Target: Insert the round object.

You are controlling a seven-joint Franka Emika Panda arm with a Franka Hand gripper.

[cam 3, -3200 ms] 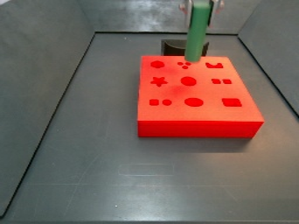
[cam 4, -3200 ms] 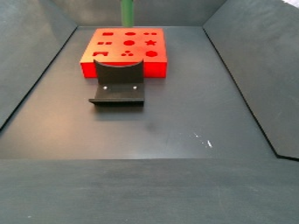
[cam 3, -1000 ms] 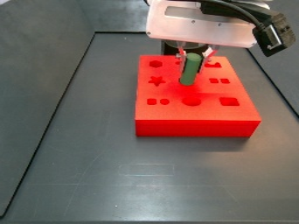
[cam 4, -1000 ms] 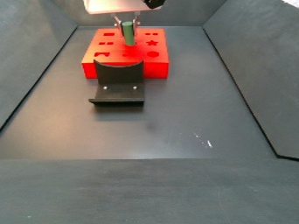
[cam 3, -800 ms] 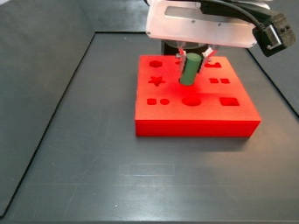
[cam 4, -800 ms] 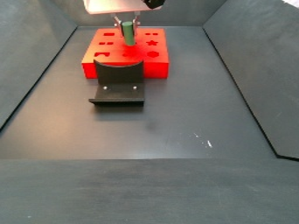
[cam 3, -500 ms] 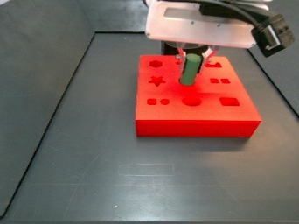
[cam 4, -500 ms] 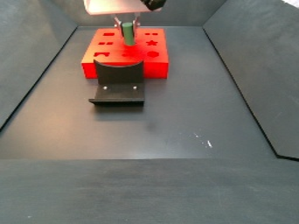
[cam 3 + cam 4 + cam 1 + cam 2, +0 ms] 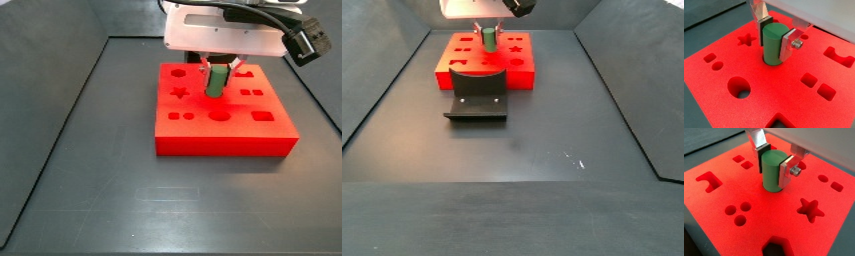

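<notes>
The green cylindrical peg (image 9: 772, 42) stands upright with its lower end on the top of the red block (image 9: 764, 82), seemingly in the round hole. My gripper (image 9: 775, 39) is shut on the peg, one finger (image 9: 789, 44) pressed on each side. Both wrist views show this; the peg (image 9: 773, 170) and the gripper (image 9: 775, 166) appear above the block (image 9: 757, 203). In both side views the peg (image 9: 217, 81) (image 9: 486, 42) hangs under the gripper (image 9: 217, 72) (image 9: 486, 36) over the middle of the red block (image 9: 221, 135) (image 9: 482, 70).
The red block has several shaped holes: a star (image 9: 746, 39), an oval (image 9: 739, 88), squares (image 9: 816, 85). The dark fixture (image 9: 477, 97) stands on the floor against the block's side. Grey walls enclose the dark floor (image 9: 516, 170).
The gripper has come down from high above the block to just over it with the peg. Over the last second the peg has stayed still.
</notes>
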